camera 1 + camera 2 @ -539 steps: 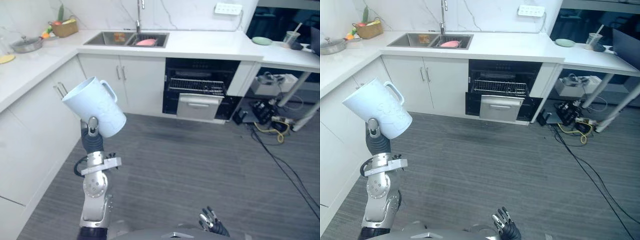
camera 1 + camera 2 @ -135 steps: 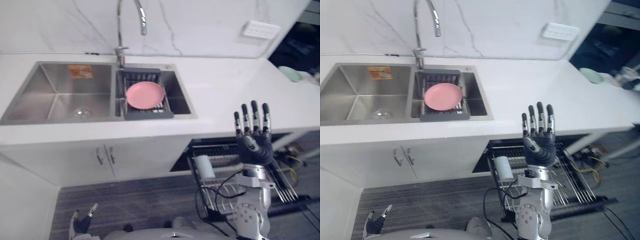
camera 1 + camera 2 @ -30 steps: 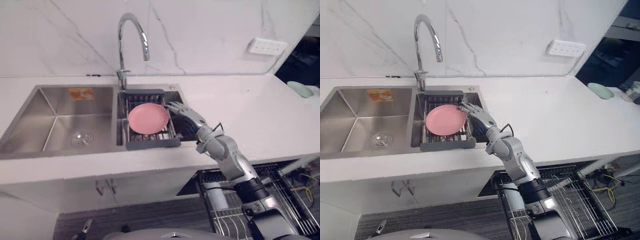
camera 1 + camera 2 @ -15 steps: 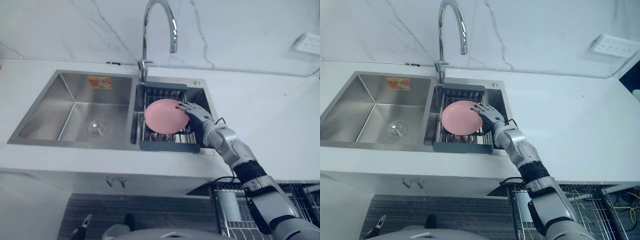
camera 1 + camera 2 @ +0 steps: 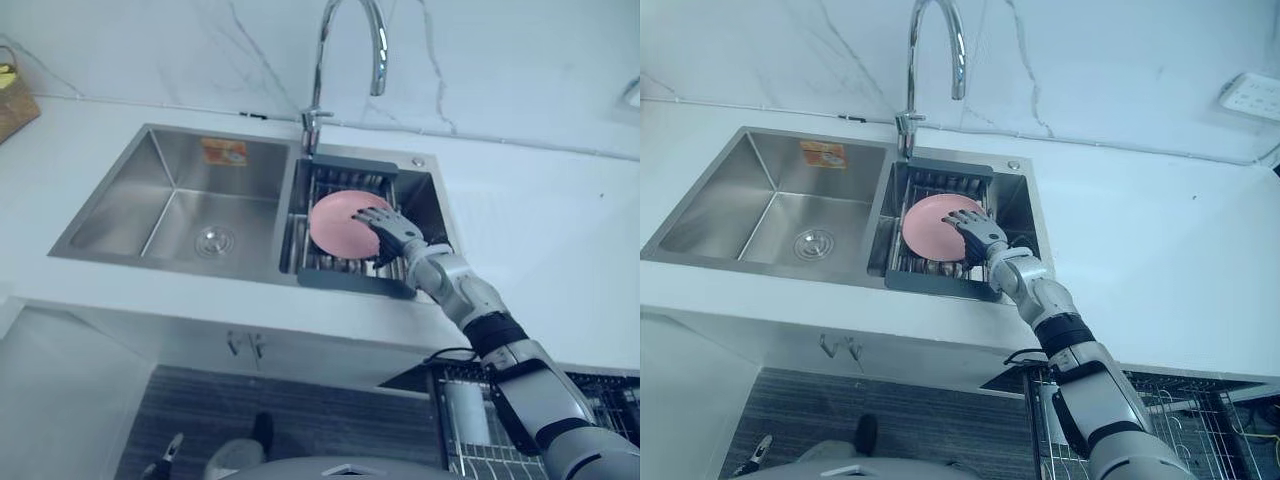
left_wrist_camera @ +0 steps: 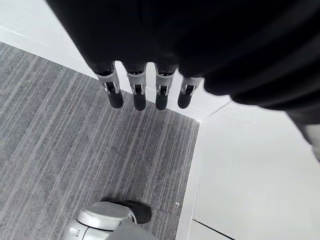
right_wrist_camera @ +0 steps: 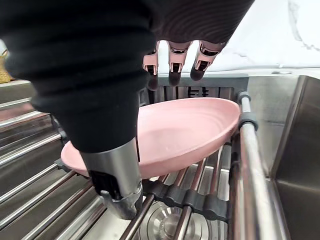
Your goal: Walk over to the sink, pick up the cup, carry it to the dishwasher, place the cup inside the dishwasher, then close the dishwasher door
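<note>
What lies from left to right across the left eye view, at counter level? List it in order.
wicker basket → drain in the left sink basin → pink plate on the sink rack → right hand at the plate's right edge → wall socket

White marbled wall (image 5: 150, 40), white counter (image 5: 560, 210), grey floor (image 6: 75, 150)

Pink plate (image 5: 334, 219) on dark rack (image 5: 355, 281)

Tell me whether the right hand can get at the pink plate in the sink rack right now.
Probably yes: the right hand is at the pink plate, fingers straight above it and thumb by its near rim, with nothing between them.
</note>
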Tool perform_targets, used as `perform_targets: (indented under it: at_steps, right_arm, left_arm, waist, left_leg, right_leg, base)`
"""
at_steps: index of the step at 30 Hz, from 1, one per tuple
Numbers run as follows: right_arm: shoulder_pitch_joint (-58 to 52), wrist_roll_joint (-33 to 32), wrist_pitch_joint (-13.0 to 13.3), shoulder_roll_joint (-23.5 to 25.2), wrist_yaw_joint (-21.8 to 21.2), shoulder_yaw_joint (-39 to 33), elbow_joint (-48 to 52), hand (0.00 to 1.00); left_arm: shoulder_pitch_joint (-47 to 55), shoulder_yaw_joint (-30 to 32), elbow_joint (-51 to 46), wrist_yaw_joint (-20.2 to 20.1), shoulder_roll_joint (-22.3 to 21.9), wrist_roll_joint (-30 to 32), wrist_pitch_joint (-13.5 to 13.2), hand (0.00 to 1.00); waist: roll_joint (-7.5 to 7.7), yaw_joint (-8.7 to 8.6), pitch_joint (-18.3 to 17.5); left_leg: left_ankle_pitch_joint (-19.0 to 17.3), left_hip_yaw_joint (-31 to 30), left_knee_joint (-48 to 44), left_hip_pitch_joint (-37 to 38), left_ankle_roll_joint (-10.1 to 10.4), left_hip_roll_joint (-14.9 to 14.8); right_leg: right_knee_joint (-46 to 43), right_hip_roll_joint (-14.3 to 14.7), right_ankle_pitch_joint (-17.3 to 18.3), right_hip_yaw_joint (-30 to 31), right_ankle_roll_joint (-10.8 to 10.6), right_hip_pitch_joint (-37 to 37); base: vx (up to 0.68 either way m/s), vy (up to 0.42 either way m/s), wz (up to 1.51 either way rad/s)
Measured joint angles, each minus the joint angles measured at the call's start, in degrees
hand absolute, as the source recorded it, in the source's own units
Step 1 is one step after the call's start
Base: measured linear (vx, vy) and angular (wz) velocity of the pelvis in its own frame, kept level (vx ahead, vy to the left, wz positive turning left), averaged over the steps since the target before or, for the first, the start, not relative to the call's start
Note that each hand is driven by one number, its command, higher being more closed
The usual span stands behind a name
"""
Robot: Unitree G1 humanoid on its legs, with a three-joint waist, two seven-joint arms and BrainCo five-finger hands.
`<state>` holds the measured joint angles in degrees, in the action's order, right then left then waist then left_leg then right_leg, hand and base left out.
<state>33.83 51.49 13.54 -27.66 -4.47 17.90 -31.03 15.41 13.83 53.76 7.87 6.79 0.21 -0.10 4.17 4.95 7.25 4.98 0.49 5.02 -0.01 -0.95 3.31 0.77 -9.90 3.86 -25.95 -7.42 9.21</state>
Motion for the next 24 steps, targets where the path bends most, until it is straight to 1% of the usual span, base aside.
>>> perform_targets:
  at_steps: [1, 2, 4, 5, 9, 15, 16, 18, 19, 23, 24]
  right_arm:
    - [0.0, -0.1, 0.2, 0.0, 0.0, 0.0, -0.2, 0.0]
    - [0.0, -0.4, 0.4, 0.0, -0.1, 0.0, -0.7, 0.0]
    - [-0.1, -0.4, 0.5, 0.0, -0.2, 0.0, -1.7, 0.0]
    - [-0.1, -0.4, 0.5, 0.0, -0.2, 0.0, -1.8, 0.0]
    - [-0.1, -0.4, 0.5, 0.0, -0.1, 0.0, -2.9, 0.0]
    - [-0.1, -0.1, 0.4, 0.0, 0.0, 0.3, -3.7, 0.0]
    - [-0.1, 0.1, 0.2, 0.0, 0.0, 0.6, -3.7, 1.0]
    - [0.0, 0.7, 0.2, 0.0, 0.4, 1.3, -3.7, 1.0]
    - [-0.1, 1.4, 0.0, 0.0, 1.4, 1.7, -3.7, 1.0]
    - [-0.2, 5.1, -0.8, 0.0, 2.8, 2.2, -3.5, 1.0]
    - [-0.2, 6.0, -1.2, 0.0, 4.2, 2.1, -3.5, 1.0]
  left_arm:
    - [0.1, 0.1, -0.2, 0.0, 0.0, 0.0, 0.0, 0.0]
    - [0.0, 0.1, -0.6, 0.0, 0.1, 0.0, 0.0, 0.0]
    - [0.0, 0.1, -1.5, 0.0, 0.1, 0.0, 0.0, 0.0]
    - [0.0, 0.1, -1.5, -0.1, 0.1, 0.0, -0.1, 0.0]
    - [0.0, -0.1, -1.6, -0.7, 0.2, -0.1, -0.1, 0.0]
    - [0.1, -0.4, -1.5, -0.8, 0.3, -0.1, -0.1, 0.0]
    - [0.1, -0.4, -1.5, -0.8, 0.3, -0.1, -0.1, 0.0]
    - [0.1, -0.5, -1.5, -0.8, 0.5, -0.1, -0.1, 0.0]
    - [0.1, -0.5, -1.5, -0.8, 0.6, -0.1, -0.1, 0.0]
    - [0.2, -0.5, -1.5, -0.8, 1.1, -0.2, -0.1, 0.0]
    - [0.2, -0.5, -1.5, -0.8, 1.1, -0.2, -0.1, 0.0]
  waist:
    - [0.08, 0.22, 0.0]
    - [0.33, 0.84, 0.2]
    - [0.64, 1.23, 0.3]
    - [0.69, 1.29, 0.4]
    - [0.71, 1.06, 0.4]
    - [0.66, 1.33, 0.4]
    - [0.65, 1.34, 0.4]
    - [0.62, 1.38, 0.4]
    - [0.51, 1.34, 0.5]
    - [0.51, 1.36, 0.6]
    - [0.6, 1.47, 0.5]
  left_leg:
    - [0.0, 0.1, 0.0, 0.0, 0.1, 0.0]
    - [0.1, 0.2, 0.0, 0.0, 0.0, 0.1]
    - [0.2, 0.2, 0.0, 0.0, -0.3, 0.3]
    - [0.4, 0.1, 0.0, -0.1, -0.5, 0.4]
    - [0.4, -0.4, 0.0, 0.2, -0.5, 0.6]
    - [0.4, -0.4, 0.0, 0.4, -0.3, 0.3]
    - [0.4, -0.4, 0.0, 0.4, -0.3, 0.3]
    - [0.2, -0.4, 0.0, 0.4, 0.1, 0.3]
    - [0.2, -0.4, 0.0, 0.4, 0.1, 0.3]
    - [0.1, 0.2, 0.0, 0.0, -0.1, 0.0]
    - [0.0, 0.7, 0.0, -0.1, -0.2, -0.1]
  right_leg:
    - [0.0, 0.0, -0.1, 0.0, 0.1, 0.0]
    - [0.0, -0.1, 0.0, 0.0, 0.0, 0.1]
    - [0.0, -0.1, -0.2, -0.2, -0.4, 0.1]
    - [0.0, -0.1, -0.2, -0.2, -0.5, 0.1]
    - [-0.2, -0.2, -0.2, -0.4, -0.5, 0.5]
    - [-0.6, 0.0, -0.2, -0.6, -0.4, 0.6]
    - [-0.6, 0.0, -0.1, -0.6, -0.4, 0.6]
    - [-0.7, -0.1, 0.3, -0.7, -0.3, 0.5]
    - [-1.2, -0.2, 0.9, -0.8, 0.2, 0.4]
    - [-1.2, -0.4, 1.5, -1.1, -0.3, 0.0]
    - [-1.2, -0.4, 1.6, -1.0, -0.3, -0.2]
  base:
    - [0.06, -0.003, 0.04]
    - [0.06, -0.007, 0.0]
    - [0.09, -0.02, 0.04]
    - [0.11, -0.036, 0.05]
    - [0.08, -0.031, 0.06]
    - [-0.01, -0.027, 0.01]
    - [-0.08, -0.024, -0.03]
    - [-0.09, -0.014, 0.0]
    - [-0.08, -0.008, 0.04]
    - [-0.05, -0.004, 0.09]
    - [0.0, 0.0, 0.0]
